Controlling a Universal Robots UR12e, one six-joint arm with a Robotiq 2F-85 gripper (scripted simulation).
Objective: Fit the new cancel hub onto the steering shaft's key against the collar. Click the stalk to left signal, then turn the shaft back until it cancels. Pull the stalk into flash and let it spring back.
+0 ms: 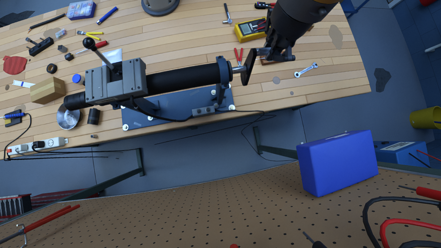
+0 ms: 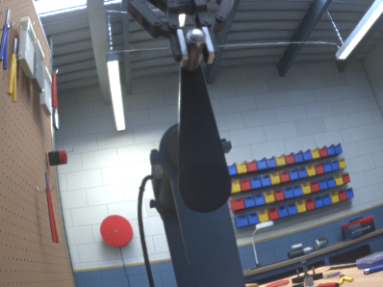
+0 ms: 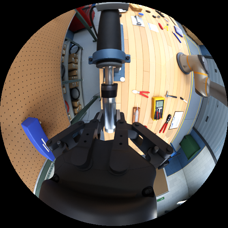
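Observation:
The black crank arm (image 1: 248,66) sits on the end of the steering shaft (image 1: 236,69), which sticks out of the black column tube (image 1: 184,78) past the blue collar bracket (image 1: 222,72). The crank's steel handle pin (image 3: 109,116) is clamped in my closed gripper (image 1: 267,57), at the arm's far end. The second side camera looks along the column and shows the arm (image 2: 196,144) pointing nearly straight up to the gripper (image 2: 194,41). The stalk (image 1: 99,55) with its black ball knob rises from the grey switch housing (image 1: 115,81). A dark ring (image 3: 109,89) sits on the shaft; the cancel hub itself I cannot tell.
Behind the column the wooden bench carries a yellow multimeter (image 1: 249,29), red pliers (image 1: 237,56), a small hammer (image 1: 227,15) and a wrench (image 1: 305,70). A cardboard box (image 1: 47,89), a metal dish (image 1: 68,117) and a power strip (image 1: 37,145) lie left. A blue case (image 1: 337,162) sits on the pegboard.

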